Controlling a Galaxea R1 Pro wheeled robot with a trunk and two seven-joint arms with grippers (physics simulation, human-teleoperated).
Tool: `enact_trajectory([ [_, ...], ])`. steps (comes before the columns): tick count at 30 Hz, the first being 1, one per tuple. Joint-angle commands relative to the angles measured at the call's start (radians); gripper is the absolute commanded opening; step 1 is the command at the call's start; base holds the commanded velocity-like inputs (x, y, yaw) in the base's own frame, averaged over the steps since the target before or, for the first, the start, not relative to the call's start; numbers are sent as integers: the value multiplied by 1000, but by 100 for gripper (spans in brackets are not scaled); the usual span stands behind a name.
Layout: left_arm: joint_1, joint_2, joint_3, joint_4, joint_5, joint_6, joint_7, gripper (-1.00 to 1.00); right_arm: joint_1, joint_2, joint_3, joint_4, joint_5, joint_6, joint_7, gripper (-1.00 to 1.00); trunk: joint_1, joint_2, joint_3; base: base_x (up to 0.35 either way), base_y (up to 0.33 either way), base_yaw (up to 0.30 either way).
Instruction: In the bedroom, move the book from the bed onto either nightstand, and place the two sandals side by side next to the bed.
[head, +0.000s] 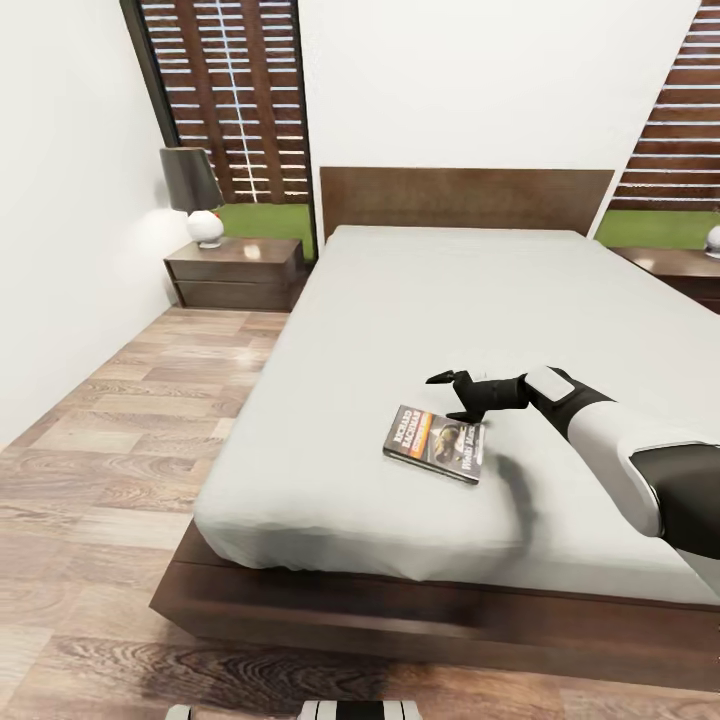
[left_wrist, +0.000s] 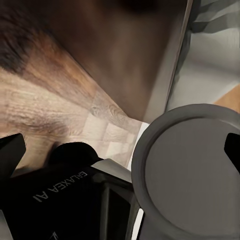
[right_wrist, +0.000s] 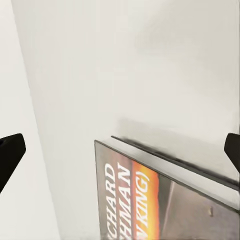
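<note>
The book (head: 435, 443) lies flat on the pale grey mattress of the bed (head: 330, 470), near its foot end. Its dark cover with an orange patch and white lettered band faces up. My right gripper (head: 445, 397) hovers just beyond the book's far edge, open with nothing between its fingers. In the right wrist view the book (right_wrist: 165, 200) lies just ahead of the spread fingertips of the right gripper (right_wrist: 120, 152). My left gripper (left_wrist: 120, 150) is open and empty, low beside my own grey base (left_wrist: 190, 170) over the wood floor. A nightstand (head: 235, 272) stands left of the headboard, another nightstand (head: 680, 268) right. The sandals are out of view.
A dark-shaded lamp (head: 195, 195) with a white base stands on the left nightstand. Wood-plank floor (head: 110, 450) runs along the bed's left side between it and the white wall. The dark bed frame (head: 330, 610) juts out below the mattress at the foot end.
</note>
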Motion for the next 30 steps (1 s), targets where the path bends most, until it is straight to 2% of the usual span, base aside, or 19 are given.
enact_trajectory([
  [1,0,0,4,0,-4,10,-3,100,-1,0,9,0,4,1,10,100,0,0,-1,-182,101,0],
  [12,0,0,4,0,-4,11,-3,100,-1,2,11,-2,4,1,11,100,0,0,-1,-187,123,0],
  [30,0,0,4,0,-4,8,5,100,0,4,14,-12,7,0,10,100,0,0,-1,-19,14,0],
])
